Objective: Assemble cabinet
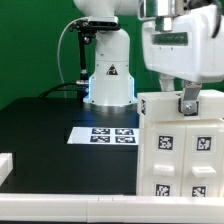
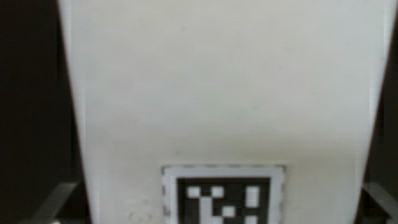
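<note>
- The black table [image 1: 40, 140] is seen over most of the lower half of the exterior view, and everything else is placed on it.
- The robot base [image 1: 108, 75], white with a black warning triangle on its front, is seen at the back of the table, behind the marker board.
- The cabinet [image 1: 180, 150] is seen at the exterior view's right, near the front edge of the table, where it stands upright. It is the biggest white piece in the scene. Its side toward the camera is divided into raised panels, and at least 5 square black-and-white tags are counted on them, partly cut by the picture's edge.
- In the wrist view the cabinet [image 2: 222, 90] fills nearly the whole picture as 1 plain white face, with 1 square tag low in the middle.
- The gripper [image 1: 189, 101] is seen directly above the cabinet, at its top edge, with the white wrist housing over it. A grey finger is seen reaching down to the top edge and seems to touch it.
- In the wrist view 2 grey fingertips [image 2: 50, 203] are seen at both sides of the white face, so the jaws stand wide apart around the cabinet. They seem to press on it.
- The marker board [image 1: 105, 134] lies flat on the table, between the robot base and the cabinet, and 4 tags are printed on it.
- A small white block [image 1: 5, 168] is seen at the exterior view's left edge, well apart from the cabinet.
</note>
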You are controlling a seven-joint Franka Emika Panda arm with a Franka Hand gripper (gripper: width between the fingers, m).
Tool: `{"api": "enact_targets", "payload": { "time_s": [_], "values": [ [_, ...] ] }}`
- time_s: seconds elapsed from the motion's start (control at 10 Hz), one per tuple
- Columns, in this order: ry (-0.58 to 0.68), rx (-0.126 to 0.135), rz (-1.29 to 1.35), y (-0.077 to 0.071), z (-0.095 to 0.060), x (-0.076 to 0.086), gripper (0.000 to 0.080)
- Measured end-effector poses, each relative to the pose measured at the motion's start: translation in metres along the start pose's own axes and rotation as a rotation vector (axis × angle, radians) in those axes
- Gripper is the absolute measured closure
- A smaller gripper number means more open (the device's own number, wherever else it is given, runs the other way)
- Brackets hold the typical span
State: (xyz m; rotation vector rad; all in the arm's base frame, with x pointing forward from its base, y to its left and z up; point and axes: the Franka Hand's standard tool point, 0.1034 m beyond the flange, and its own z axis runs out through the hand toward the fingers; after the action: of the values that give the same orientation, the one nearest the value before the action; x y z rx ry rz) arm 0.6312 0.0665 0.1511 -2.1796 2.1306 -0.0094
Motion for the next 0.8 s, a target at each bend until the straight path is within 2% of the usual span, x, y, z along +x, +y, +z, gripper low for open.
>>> {"api": "enact_targets", "payload": {
  "time_s": [0.1, 0.4, 0.5, 0.6, 0.7, 0.8],
  "values": [
    [0.000, 0.014, 0.095, -0.001, 0.001, -0.003, 0.0239],
    [0.000, 0.013, 0.090, -0.001, 0.001, -0.002, 0.0239],
    [0.000, 0.013, 0.048, -0.001, 0.001, -0.003, 0.0066],
    [-0.005, 0.020, -0.103, -0.002, -0.007, -0.006, 0.0066],
    [-0.018, 0.015, -0.266, -0.001, -0.018, -0.014, 0.0015],
    [-0.033, -0.006, -0.378, 0.002, -0.023, -0.020, 0.0003]
  ]
}}
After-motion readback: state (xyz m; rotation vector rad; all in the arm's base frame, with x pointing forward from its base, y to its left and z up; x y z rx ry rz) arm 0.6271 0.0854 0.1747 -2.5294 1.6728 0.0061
